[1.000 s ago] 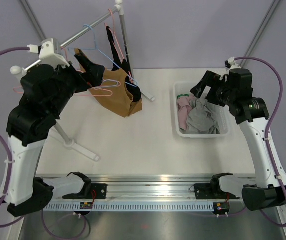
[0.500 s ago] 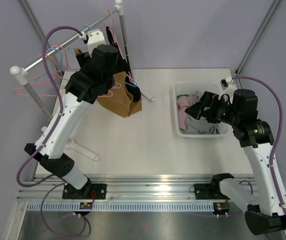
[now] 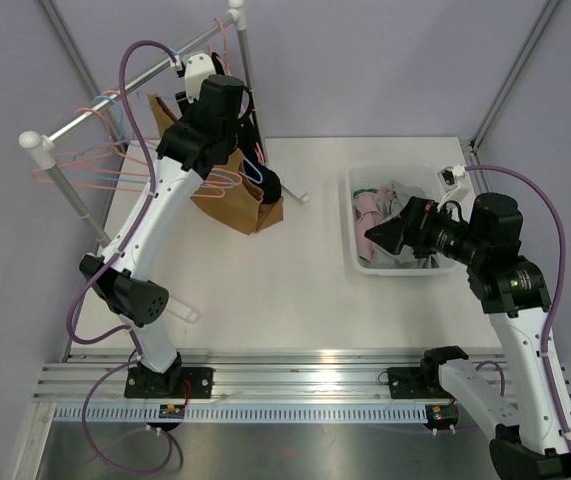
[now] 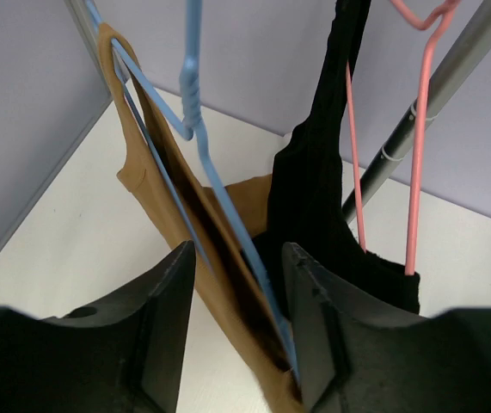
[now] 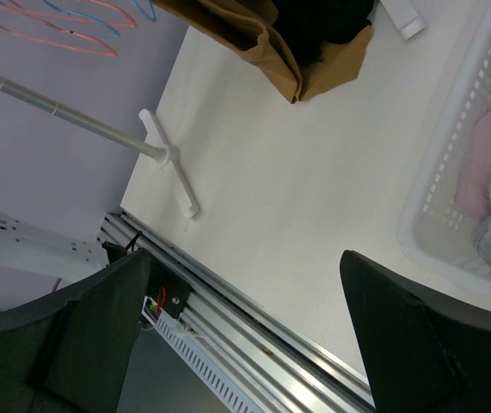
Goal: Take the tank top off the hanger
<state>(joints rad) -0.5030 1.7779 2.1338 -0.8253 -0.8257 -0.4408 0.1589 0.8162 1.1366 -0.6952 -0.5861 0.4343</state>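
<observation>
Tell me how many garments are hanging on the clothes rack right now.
2. A tan tank top on the blue hanger, and a black garment right beside it, apparently on a pink hanger. More could be hidden from these views.

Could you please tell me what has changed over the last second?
The left gripper swung from the rack's left end across to the brown tank top, and is closing around it and its blue hanger. The right gripper moved level over the basket, open. That top, its blue hanger and the basket stayed put.
</observation>
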